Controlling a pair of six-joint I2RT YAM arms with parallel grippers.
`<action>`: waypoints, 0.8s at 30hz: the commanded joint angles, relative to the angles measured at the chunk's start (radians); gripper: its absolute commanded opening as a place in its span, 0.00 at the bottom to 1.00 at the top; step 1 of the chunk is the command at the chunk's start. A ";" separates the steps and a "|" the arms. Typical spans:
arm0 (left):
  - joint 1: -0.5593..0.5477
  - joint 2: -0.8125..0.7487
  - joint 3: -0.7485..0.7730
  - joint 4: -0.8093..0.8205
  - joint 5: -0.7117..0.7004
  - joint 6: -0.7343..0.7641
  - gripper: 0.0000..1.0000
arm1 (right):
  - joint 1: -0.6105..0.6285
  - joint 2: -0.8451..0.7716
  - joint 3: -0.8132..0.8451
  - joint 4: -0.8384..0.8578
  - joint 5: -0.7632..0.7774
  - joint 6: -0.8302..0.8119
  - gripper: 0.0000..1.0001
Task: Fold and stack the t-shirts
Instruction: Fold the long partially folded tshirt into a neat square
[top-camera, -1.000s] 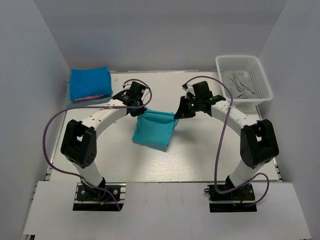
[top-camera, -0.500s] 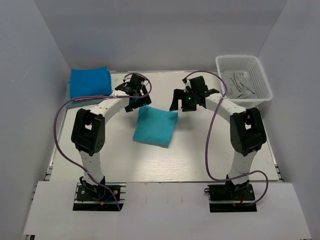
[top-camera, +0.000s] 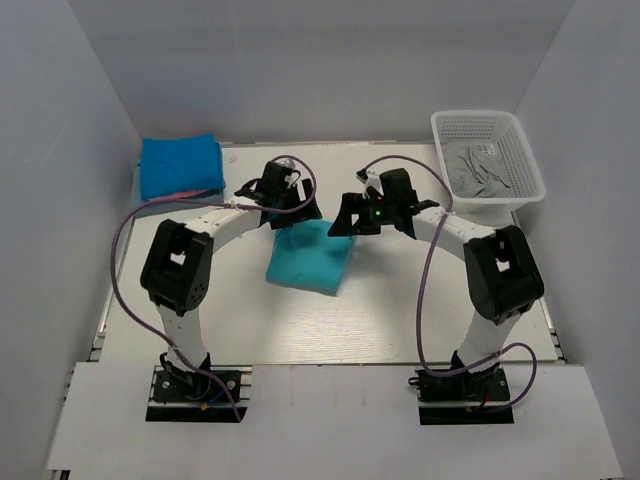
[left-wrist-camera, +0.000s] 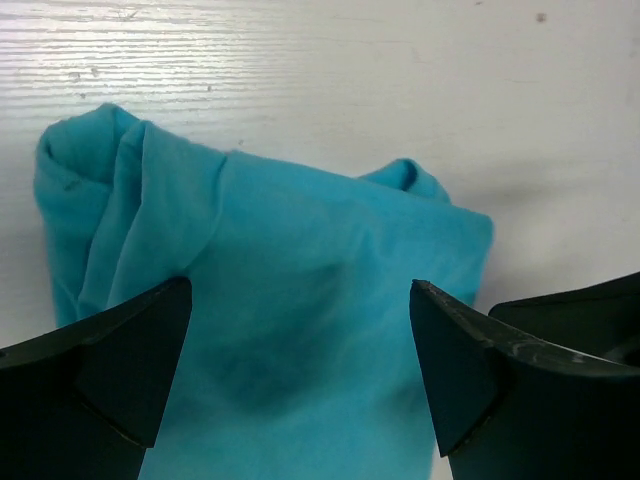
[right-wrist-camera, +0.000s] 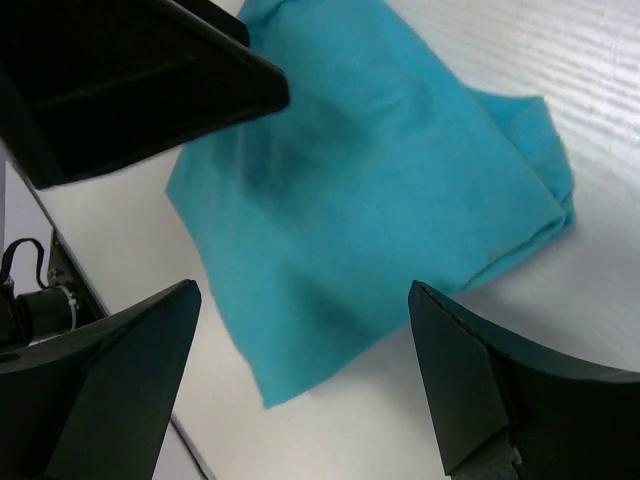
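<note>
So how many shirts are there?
5: turquoise shirt mid-table; blue shirt, pink shirt and pale shirt stacked at the far left; grey shirt in the basket, where more may be hidden.

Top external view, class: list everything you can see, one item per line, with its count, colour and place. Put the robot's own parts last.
turquoise t-shirt: one, bright turquoise, folded, lying at the table's centre under both tools
stacked t-shirts: three layers showing, deep blue on top, a pink edge and a pale layer beneath, far-left corner
basket: one, white lattice plastic, far-right corner
grey fabric: count unclear, pale grey, crumpled inside the basket
table: one, white
cables: two, purple, one looped along each arm
left arm: one, black and white
right arm: one, black and white
left tool: one, black, open
right tool: one, black, open
</note>
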 joint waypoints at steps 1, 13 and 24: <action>0.002 0.085 0.052 0.026 0.042 0.022 1.00 | -0.010 0.062 0.015 0.174 -0.050 -0.020 0.90; 0.038 0.213 0.076 -0.072 -0.044 0.022 1.00 | -0.044 0.294 0.053 0.245 -0.046 -0.039 0.90; 0.038 -0.012 0.162 -0.151 -0.160 0.013 1.00 | -0.014 0.004 0.112 0.095 -0.036 -0.100 0.90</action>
